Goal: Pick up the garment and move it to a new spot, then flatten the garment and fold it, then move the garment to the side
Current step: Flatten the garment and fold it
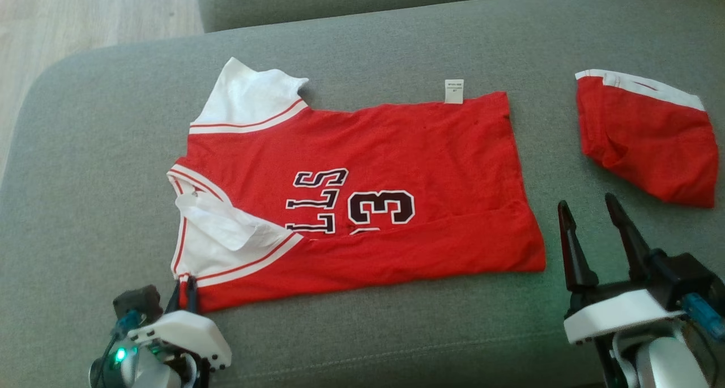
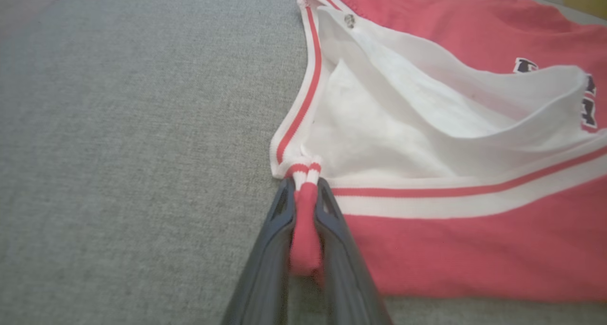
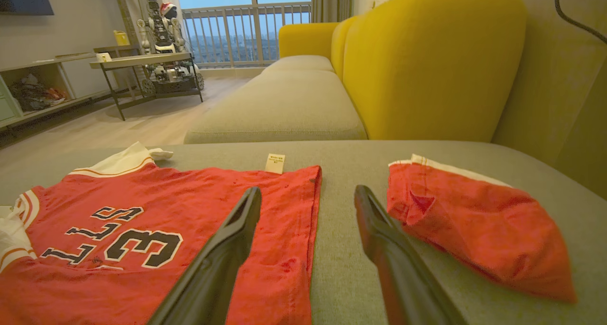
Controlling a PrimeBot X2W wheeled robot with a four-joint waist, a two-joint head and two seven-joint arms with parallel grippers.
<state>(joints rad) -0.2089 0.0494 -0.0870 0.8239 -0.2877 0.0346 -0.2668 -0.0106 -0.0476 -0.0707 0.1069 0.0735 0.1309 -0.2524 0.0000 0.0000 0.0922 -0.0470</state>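
Grey sofa (image 1: 396, 42); left claw (image 1: 187, 289) pinches jersey (image 1: 396, 150) corner; right claw (image 1: 587, 203) wide, empty, beside shorts (image 1: 651, 139).

The red jersey (image 1: 430, 150) is showing dark letters "LLS" and "3" at centre; its white tag (image 1: 453, 90) is showing print too small to read.

The sofa (image 1: 396, 348) is being covered in a coarse matt grey weave, kinda rough looking. The jersey (image 1: 425, 150) and the shorts (image 1: 651, 144) are being seen as soft matt knit cloth, ribbed along the trim. Smooth dark plastic with a slight sheen is being shown on the fingers (image 3: 223, 249) of the right gripper (image 1: 585, 201).
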